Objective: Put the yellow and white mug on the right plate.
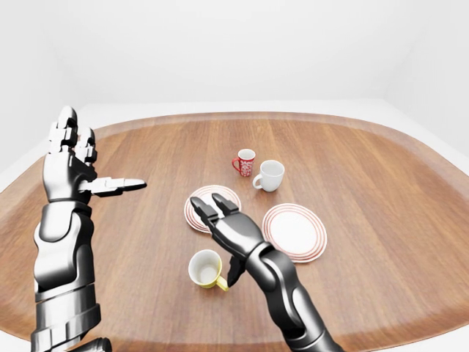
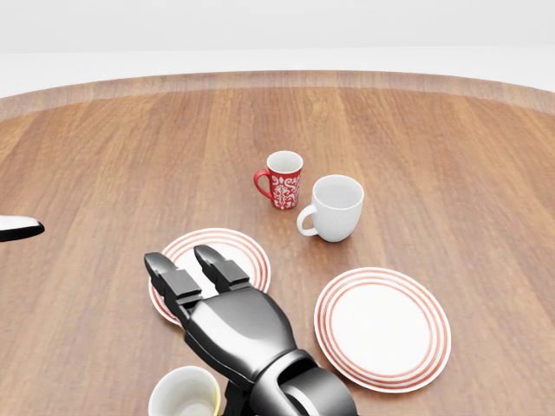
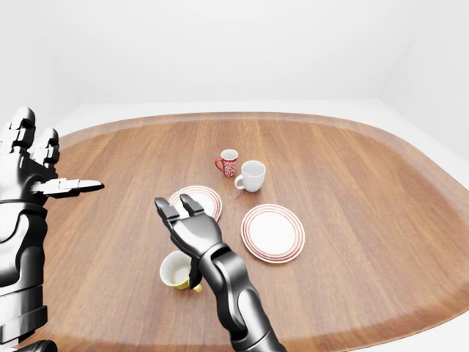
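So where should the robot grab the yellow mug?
Probably around the body, coming from the right of the left-eye view. The mug stands upright with its mouth open upward, and its yellow handle sticks out at the lower right, next to the right hand. That hand is open above it, so it could wrap the wall or pinch the handle. The left hand is raised far away.

The yellow and white ceramic mug stands upright on the wooden surface, mouth open upward. Its interior is white; its handle and the visible part of its outer wall are yellow. The handle points toward the lower right of the left-eye view. The round white plate with red concentric rim rings, the right-hand one of two, lies flat, up and right of the mug, apart from it.
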